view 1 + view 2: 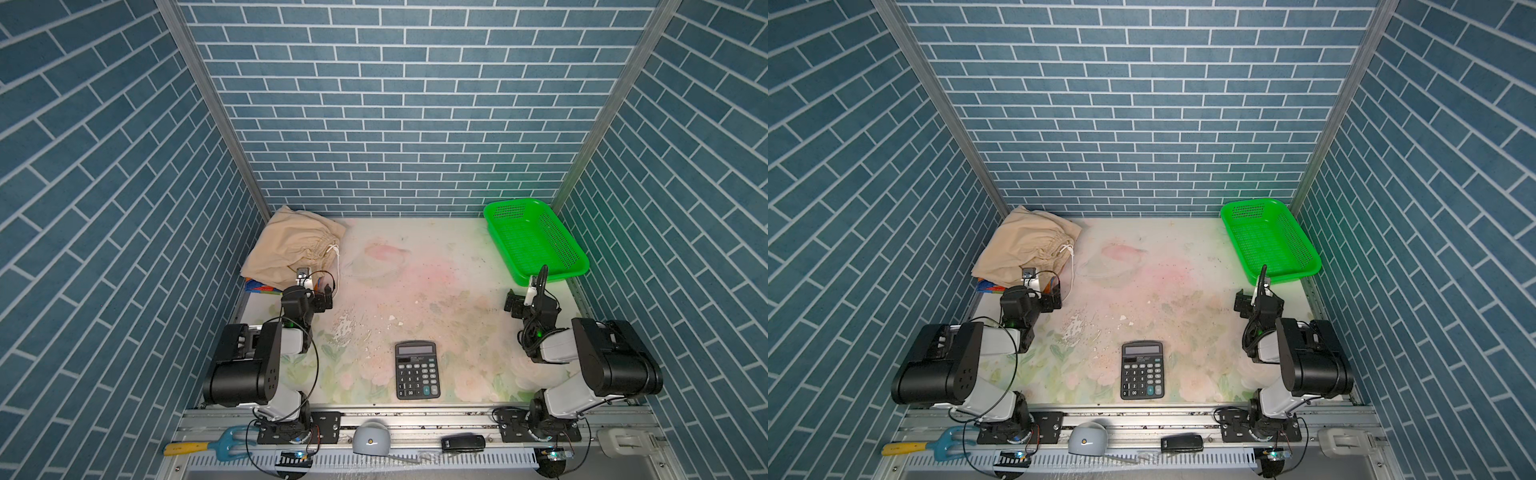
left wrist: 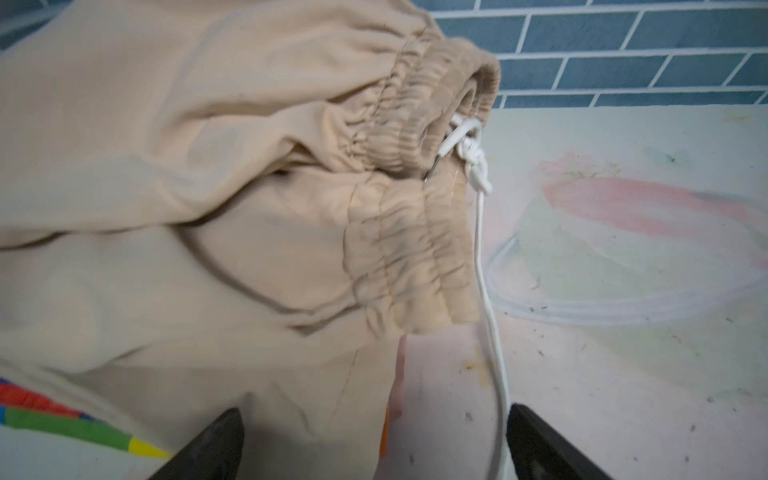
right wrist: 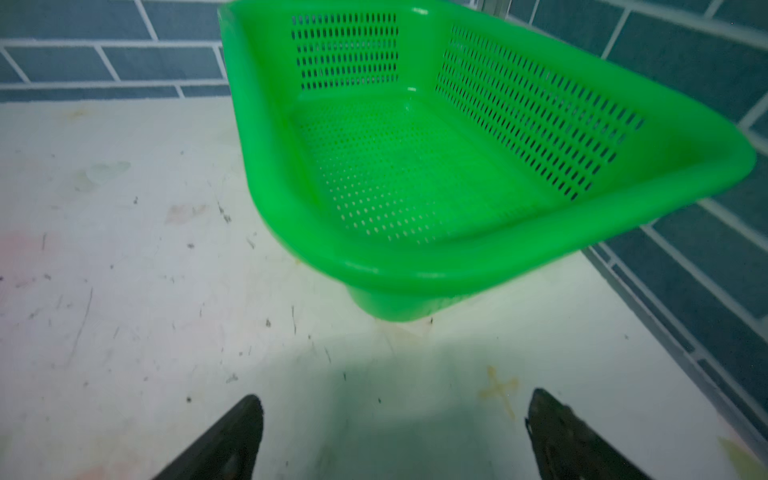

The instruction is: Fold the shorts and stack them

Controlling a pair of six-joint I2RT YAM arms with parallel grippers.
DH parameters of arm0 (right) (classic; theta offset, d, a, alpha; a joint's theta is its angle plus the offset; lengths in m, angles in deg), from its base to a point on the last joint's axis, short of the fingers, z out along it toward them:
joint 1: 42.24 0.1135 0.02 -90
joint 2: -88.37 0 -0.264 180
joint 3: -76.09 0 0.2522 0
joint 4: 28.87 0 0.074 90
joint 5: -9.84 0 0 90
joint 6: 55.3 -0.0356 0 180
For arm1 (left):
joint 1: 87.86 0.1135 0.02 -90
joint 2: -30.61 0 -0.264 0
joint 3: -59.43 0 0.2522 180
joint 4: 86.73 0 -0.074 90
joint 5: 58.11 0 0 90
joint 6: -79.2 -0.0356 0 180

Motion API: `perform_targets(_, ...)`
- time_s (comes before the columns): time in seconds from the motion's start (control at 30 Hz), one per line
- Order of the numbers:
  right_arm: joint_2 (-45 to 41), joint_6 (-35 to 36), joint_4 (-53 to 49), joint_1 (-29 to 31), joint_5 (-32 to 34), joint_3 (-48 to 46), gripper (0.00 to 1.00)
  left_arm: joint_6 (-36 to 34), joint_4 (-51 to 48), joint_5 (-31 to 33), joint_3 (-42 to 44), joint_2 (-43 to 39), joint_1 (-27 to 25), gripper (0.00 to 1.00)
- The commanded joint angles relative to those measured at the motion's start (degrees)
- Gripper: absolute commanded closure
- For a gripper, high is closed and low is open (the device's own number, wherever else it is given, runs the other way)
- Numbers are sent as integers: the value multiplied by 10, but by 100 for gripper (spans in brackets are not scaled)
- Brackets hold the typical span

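The beige shorts (image 1: pixel 291 245) (image 1: pixel 1025 245) lie crumpled in the back left corner, with the gathered waist and white drawstring (image 2: pixel 482 249) toward the middle. The rainbow-striped shorts (image 1: pixel 259 286) (image 2: pixel 62 419) peek out from beneath them. My left gripper (image 1: pixel 318 286) (image 2: pixel 376 415) is open just in front of the pile, its jaws straddling the beige hem and the drawstring's loose end without gripping either. My right gripper (image 1: pixel 524 293) (image 3: pixel 395 397) is open and empty above bare table.
An empty green mesh basket (image 1: pixel 552 274) (image 3: pixel 415 270) sits in the back right corner, just beyond my right gripper. A black calculator (image 1: pixel 417 370) lies at front centre. A teal hand fork (image 1: pixel 216 444), a grey dome (image 1: pixel 371 436) and a black device (image 1: pixel 463 442) rest on the front rail. Brick walls enclose three sides.
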Motion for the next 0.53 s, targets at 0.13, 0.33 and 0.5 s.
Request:
perform_targets(0.13, -9, -4, -40, -6, 17, 43, 1, -21, 6, -9, -14, -3, -11, 0)
perform_targets(0.33, -7, -7, -78, -11, 1, 64, 1, -21, 9, -9, -12, -1, -11, 0)
perform_targets(0.5, -9, -5, -68, -11, 4, 58, 1, -21, 7, -9, -13, -2, -11, 0)
